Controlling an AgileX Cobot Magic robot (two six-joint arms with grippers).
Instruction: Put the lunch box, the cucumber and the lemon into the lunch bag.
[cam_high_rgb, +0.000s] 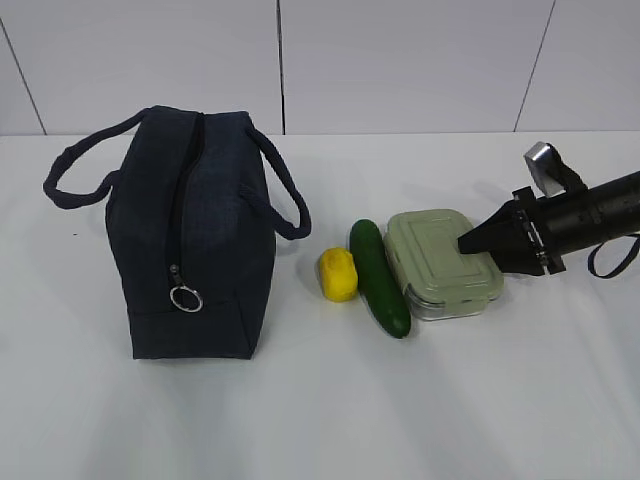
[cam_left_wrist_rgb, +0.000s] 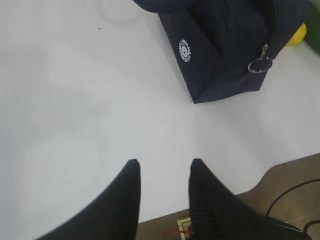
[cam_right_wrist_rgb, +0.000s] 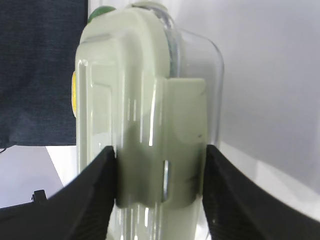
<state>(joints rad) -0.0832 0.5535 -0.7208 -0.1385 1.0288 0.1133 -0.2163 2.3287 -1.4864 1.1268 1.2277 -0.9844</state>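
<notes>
1. You see the lunch bag (cam_high_rgb: 190, 240) in dark navy woven cloth, matt, with a faint ribbed weave in the left wrist view.
2. Its zipper ends in a shiny silver metal ring pull (cam_high_rgb: 185, 298); the white round logo (cam_left_wrist_rgb: 184, 50) looks printed flat on the fabric.
3. The lunch box (cam_high_rgb: 440, 265) has a clear, glossy plastic body and a pale sage-green plastic lid (cam_right_wrist_rgb: 135, 100), smooth with soft sheen.
4. The cucumber (cam_high_rgb: 378, 275) has dark green, smooth, slightly glossy skin.
5. The lemon (cam_high_rgb: 338, 274) looks bright yellow and smooth.
6. The right gripper's fingers (cam_right_wrist_rgb: 90, 200) are black, matt, finely ribbed.
7. The table (cam_high_rgb: 400, 410) is white, smooth, faintly reflective.
</notes>
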